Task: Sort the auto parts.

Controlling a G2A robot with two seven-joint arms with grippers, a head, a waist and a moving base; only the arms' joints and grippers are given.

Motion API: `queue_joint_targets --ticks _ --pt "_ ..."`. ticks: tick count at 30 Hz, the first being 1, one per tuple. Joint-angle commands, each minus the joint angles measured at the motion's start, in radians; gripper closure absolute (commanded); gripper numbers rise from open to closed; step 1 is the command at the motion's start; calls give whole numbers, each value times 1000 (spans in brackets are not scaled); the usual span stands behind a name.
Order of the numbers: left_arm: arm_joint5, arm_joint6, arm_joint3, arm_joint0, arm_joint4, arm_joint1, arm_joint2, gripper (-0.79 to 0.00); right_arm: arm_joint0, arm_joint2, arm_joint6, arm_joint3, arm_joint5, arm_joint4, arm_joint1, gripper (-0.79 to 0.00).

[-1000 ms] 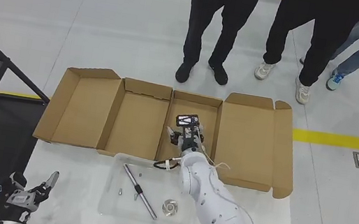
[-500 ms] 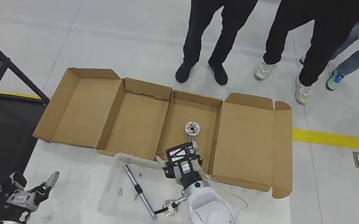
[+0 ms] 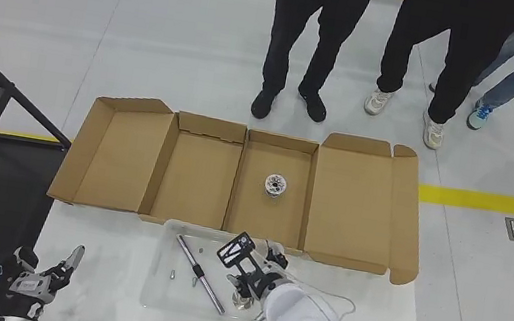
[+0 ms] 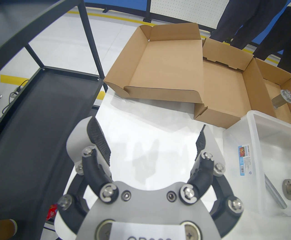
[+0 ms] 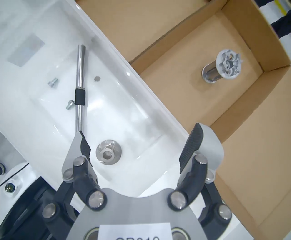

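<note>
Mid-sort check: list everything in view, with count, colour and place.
Cardboard boxes: 2, brown, far side of table.
Toothed cylinder: 1, silver, upright in the right box.
Bin: 1, clear, against the boxes.
Rod: 1, silver, black band, in the bin.
Flanged disc: 1, silver, in the bin.
Small pins: 2, silver, in bin beside rod.
Rack: 1, black, beside the table.
Left pincer: 1, white and black, open, over bare table.
Right pincer: 1, white and black, open, above the bin.
</note>
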State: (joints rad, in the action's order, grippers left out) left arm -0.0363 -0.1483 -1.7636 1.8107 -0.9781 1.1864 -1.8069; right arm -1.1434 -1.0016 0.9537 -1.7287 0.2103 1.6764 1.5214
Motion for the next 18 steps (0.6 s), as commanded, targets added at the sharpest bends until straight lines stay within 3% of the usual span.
queue_joint_targets --ticks 1,12,18 --pt "0 0 0 0 0 0 0 -785 14 3 19 15 -8 -4 3 -785" --pt "0 0 0 0 0 0 0 -785 3 4 -14 16 14 -11 0 -785" --pt "0 0 0 0 0 0 0 -785 3 6 63 -18 71 -47 -1 -785"
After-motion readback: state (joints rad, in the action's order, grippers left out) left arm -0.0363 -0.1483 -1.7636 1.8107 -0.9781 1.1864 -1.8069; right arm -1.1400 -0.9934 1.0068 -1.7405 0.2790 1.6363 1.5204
